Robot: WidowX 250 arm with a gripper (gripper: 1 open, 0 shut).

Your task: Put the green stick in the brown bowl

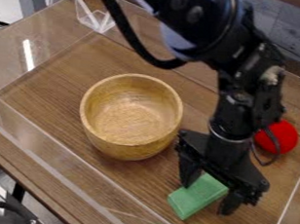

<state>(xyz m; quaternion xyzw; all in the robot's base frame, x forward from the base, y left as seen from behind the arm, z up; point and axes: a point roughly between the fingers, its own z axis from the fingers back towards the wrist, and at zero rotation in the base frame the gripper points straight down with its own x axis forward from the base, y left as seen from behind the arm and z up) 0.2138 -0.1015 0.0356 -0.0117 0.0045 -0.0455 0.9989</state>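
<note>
Gripper jaws spread wide, gripping nothing, straddling the green stick. Stick's long axis runs diagonally, lower-right of brown bowl, just beside it.

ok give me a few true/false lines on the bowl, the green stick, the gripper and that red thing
1. The brown bowl is empty. True.
2. The green stick lies inside the bowl. False: it lies on the wooden table, to the right of the bowl and nearer the camera.
3. The gripper points down over the stick with its jaws open. True.
4. The gripper has lifted the stick clear of the table. False: the stick rests on the table.
5. The red object sits left of the bowl. False: it is right of it, behind the arm.
</note>
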